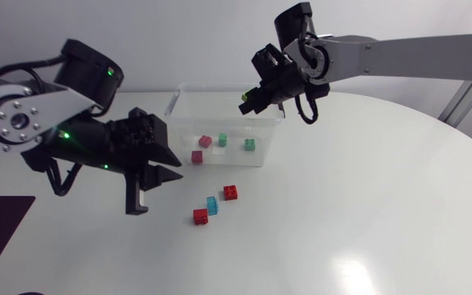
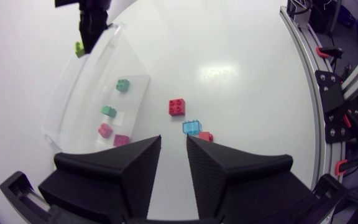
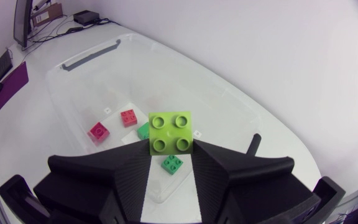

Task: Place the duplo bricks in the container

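— Right fingers [image 3: 104, 180]: what do they hold?
— You can see them pinching the lime brick [image 3: 170, 133] over the container [image 3: 92, 57]. Four bricks [image 3: 98, 131] lie inside, one green partly hidden behind it.
— Left fingers [image 2: 120, 168]?
— Spread, holding nothing, above the table [image 2: 241, 74]. The nearer red brick [image 2: 206, 135], beside the blue brick [image 2: 191, 127], is half hidden by a fingertip.

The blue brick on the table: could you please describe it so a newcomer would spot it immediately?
Find the clear container on the white table. Just outside it, three bricks lie in a short diagonal row. The blue brick is the middle one, pale and translucent between two red bricks.
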